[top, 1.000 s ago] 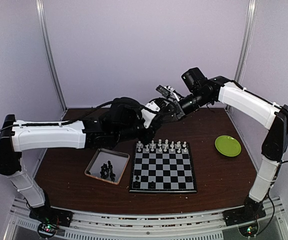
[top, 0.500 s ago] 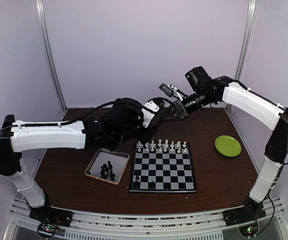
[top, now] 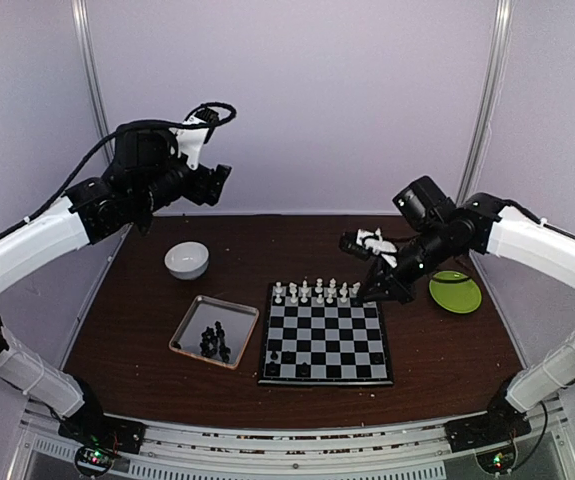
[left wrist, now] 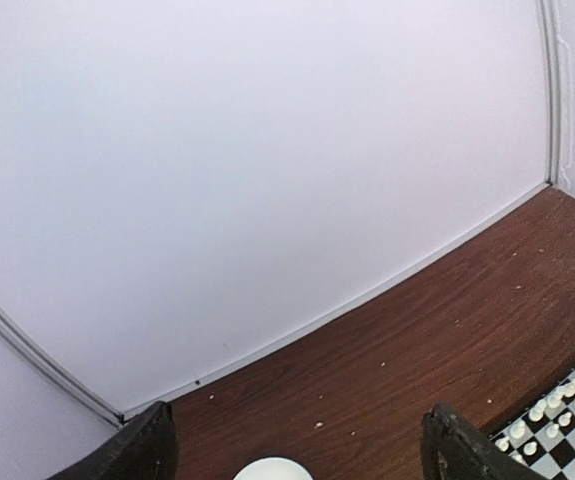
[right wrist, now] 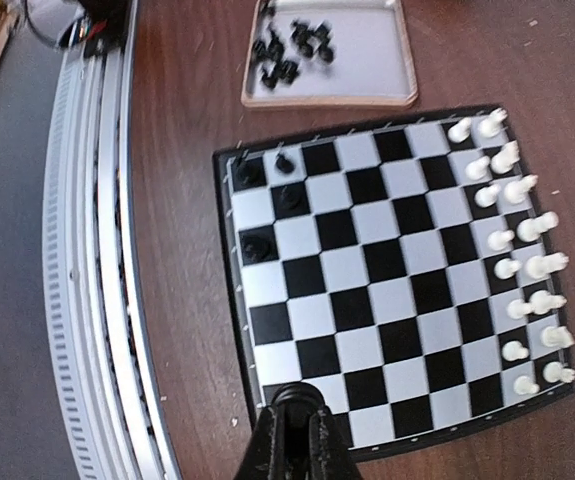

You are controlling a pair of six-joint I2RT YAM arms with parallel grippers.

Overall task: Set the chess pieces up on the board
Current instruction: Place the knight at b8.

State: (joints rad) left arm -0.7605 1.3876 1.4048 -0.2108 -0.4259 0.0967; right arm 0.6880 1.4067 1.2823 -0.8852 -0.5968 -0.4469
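Board edge lies under the right claw, pinched together; left claw gapes wide, empty.

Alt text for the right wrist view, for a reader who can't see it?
Looking down on the board, white chess pieces stand in two rows along its right edge and a few black pieces sit near its upper-left corner. A tray above it holds more black pieces; the right gripper, jaws together, pokes in at the bottom.
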